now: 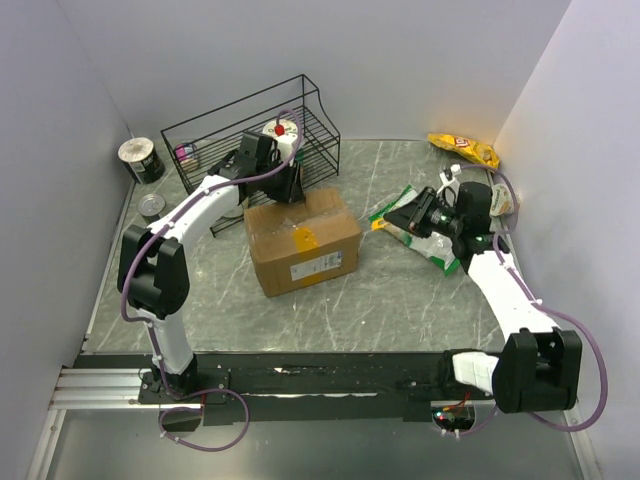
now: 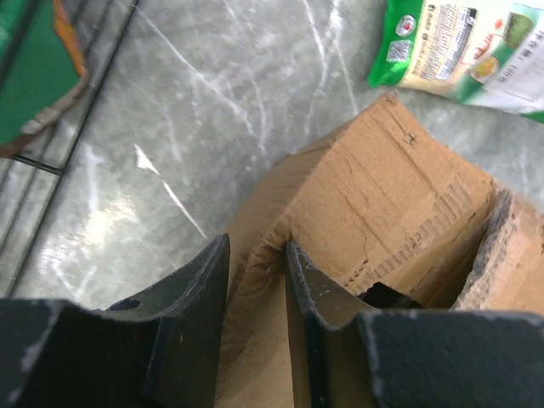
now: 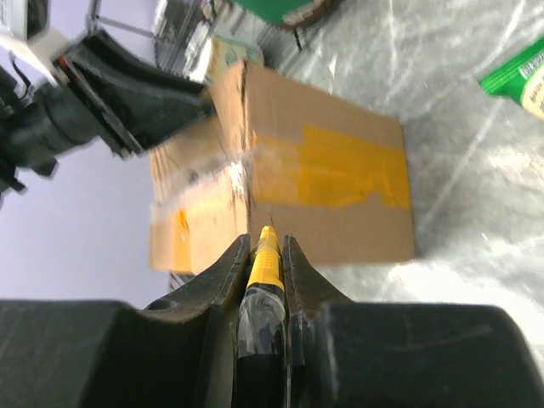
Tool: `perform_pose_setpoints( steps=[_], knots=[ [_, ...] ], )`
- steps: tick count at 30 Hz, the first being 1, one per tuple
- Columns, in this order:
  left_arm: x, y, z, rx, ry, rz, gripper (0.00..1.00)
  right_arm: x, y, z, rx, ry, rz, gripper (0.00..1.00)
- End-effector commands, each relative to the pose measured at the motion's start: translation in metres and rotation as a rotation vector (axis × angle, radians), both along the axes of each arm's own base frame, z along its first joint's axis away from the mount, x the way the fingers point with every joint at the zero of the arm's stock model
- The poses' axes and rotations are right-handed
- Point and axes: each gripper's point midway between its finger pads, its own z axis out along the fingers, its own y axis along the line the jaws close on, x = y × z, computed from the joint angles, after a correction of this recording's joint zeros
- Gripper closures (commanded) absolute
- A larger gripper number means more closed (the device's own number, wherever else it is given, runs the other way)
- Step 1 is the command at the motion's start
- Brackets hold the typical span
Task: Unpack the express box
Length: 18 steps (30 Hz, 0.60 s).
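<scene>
Right claw (image 3: 265,243) hides most of the yellow tool (image 3: 266,265); the express box (image 3: 331,127) looks blurred.

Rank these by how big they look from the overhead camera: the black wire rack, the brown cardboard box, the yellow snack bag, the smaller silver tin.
1. black wire basket rack
2. brown corrugated cardboard box
3. yellow crinkly snack bag
4. smaller silver tin can
The rack sits farther back, yet looks biggest.
</scene>
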Motion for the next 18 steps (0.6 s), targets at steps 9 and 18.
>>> perform_pose_setpoints(
  steps=[9, 18],
  knots=[
    [-0.027, -0.015, 0.016, -0.077, 0.071, -0.131, 0.83, -0.008, -0.037, 0.051, -0.209, -0.209, 0.012, 1.0],
    [-0.026, 0.047, 0.1, -0.008, -0.179, -0.066, 0.28, -0.037, -0.009, 0.012, -0.421, -0.29, 0.238, 1.0]
  ],
)
